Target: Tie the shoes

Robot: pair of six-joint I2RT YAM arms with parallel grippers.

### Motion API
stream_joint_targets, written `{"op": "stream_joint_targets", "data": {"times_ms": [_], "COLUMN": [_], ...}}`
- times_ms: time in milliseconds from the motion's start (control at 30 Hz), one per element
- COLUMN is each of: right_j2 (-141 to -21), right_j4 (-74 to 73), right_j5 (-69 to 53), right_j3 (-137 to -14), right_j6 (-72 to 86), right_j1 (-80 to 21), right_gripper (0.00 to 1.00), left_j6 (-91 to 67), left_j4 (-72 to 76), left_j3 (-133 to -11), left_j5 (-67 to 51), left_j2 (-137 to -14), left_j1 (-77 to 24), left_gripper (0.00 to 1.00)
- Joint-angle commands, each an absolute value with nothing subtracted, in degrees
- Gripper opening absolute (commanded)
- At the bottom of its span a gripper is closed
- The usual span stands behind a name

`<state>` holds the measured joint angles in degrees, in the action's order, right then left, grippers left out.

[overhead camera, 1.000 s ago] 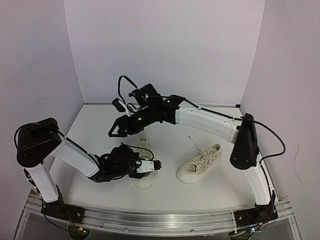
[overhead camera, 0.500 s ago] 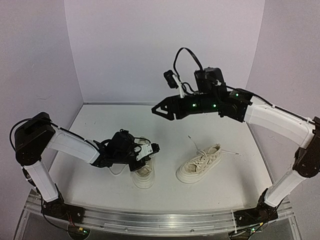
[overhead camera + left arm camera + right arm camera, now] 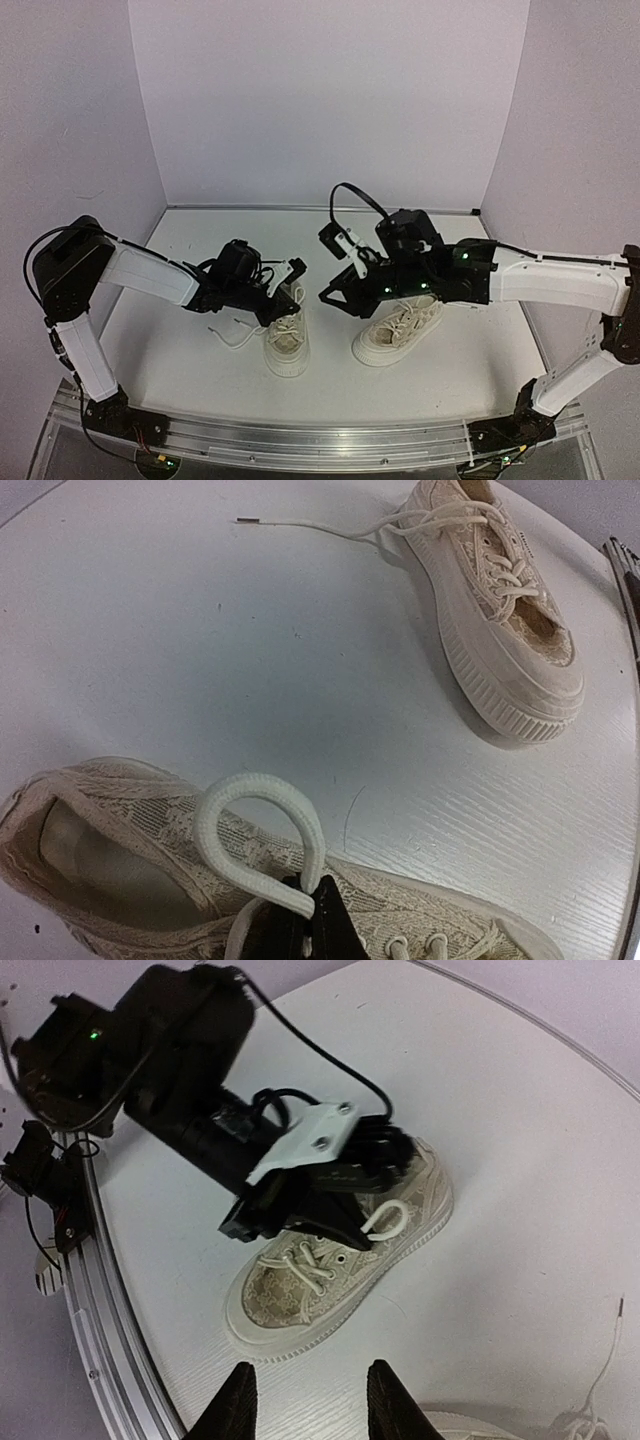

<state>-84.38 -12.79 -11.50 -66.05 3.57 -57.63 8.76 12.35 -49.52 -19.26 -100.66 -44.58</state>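
Status: early, neither shoe tied. Left-side shoe point(image 3: 286, 342) sits on the table point(image 3: 200, 240) mid-left, toe toward the front rail point(image 3: 300, 435). Right-side shoe point(image 3: 400, 334) sits near it on the right, not touching, angled, laces slack, w/ one loose lace end point(image 3: 300, 523) trailing flat on the table. Your left gripper point(image 3: 308, 910) is clamped shut on a lace loop point(image 3: 258, 783), holding it upright over the left-side shoe's opening: one ear formed, no knot visible. Your right gripper point(image 3: 312, 1402) hangs above and between the two shoes, jaws apart, nothing between them, camera looking down on the loop. Left to do, my est.: find the 2nd lace of this shoe (a loose end lies flat on the table to its left), wrap, pull through, cinch, then the whole seq. on the right-side shoe. So well under half done. Room: bare table behind both shoes up to the back wall point(image 3: 320, 100), and some to the far left. It's tight where it matters: the grippers are close together over the left-side shoe, and the right forearm crosses above the right-side shoe. The rail is near the toe, so there's little slack to drag forward. Approach the loop from the open back side.
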Motion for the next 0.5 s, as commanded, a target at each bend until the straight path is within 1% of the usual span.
{"op": "stream_joint_targets", "data": {"times_ms": [0, 100, 233, 467], "right_j2": [-85.71, -90.15, -99.51, -112.87], "right_j4": [-6.64, -4.13, -0.98, 7.38], "right_j5": [0.81, 7.42, 13.71, 19.90], "right_j3": [-64.49, -65.48, -69.47, -76.54], "right_j6": [-8.28, -16.35, -26.29, -40.38], "right_j1": [-64.14, -68.99, -73.63, -77.13], "right_gripper": [0.34, 0.34, 0.34, 0.33], "left_j6": [3.45, 2.94, 2.89, 2.89], "left_j4": [10.50, 9.20, 8.09, 5.51], "left_j3": [-53.17, -54.61, -55.82, -58.05], "left_j5": [-26.17, -27.83, -28.98, -31.65], "left_j2": [-103.79, -105.23, -106.42, -108.46], "left_j1": [-42.99, -42.56, -42.37, -42.05], "left_gripper": [0.00, 0.00, 0.00, 0.00]}}
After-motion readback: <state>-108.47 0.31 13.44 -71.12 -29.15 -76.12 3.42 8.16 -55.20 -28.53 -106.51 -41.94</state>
